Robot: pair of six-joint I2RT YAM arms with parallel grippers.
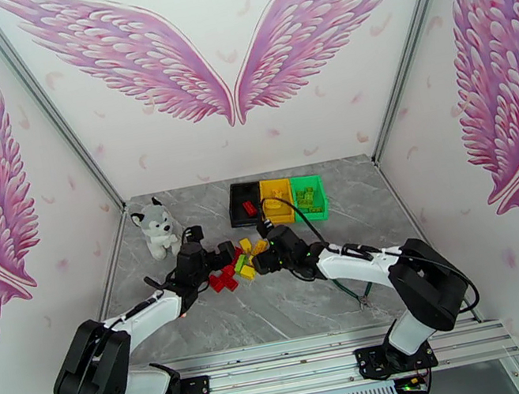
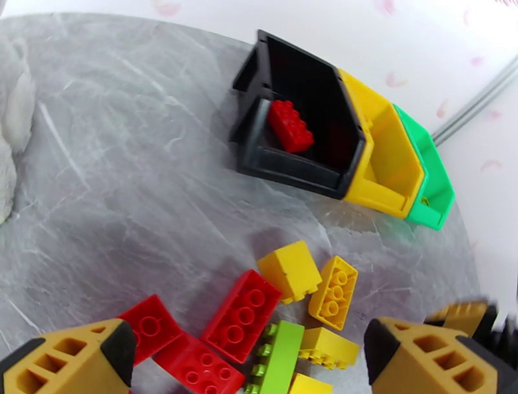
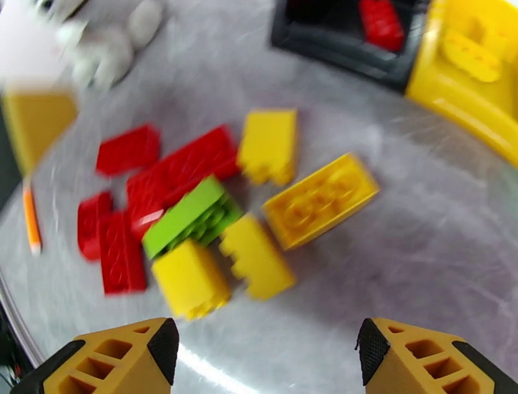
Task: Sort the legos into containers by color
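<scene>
A pile of red, yellow and green legos (image 1: 236, 266) lies mid-table between the two grippers. Behind it stand the joined bins: black (image 1: 244, 203), yellow (image 1: 277, 200) and green (image 1: 308, 196). One red brick (image 2: 291, 126) lies in the black bin (image 2: 304, 175). Yellow bricks (image 3: 471, 55) sit in the yellow bin (image 3: 453, 104). My left gripper (image 2: 249, 363) is open over a long red brick (image 2: 241, 315) and a green one (image 2: 275, 356). My right gripper (image 3: 265, 363) is open just short of two yellow bricks (image 3: 256, 256) and a green brick (image 3: 191, 217).
A grey-and-white plush husky (image 1: 155, 226) sits at the back left of the marble table (image 1: 279, 310). A thin orange pencil (image 3: 30, 217) lies left of the pile. The left arm's finger (image 3: 39, 126) shows blurred by the red bricks. The cell walls close in on both sides.
</scene>
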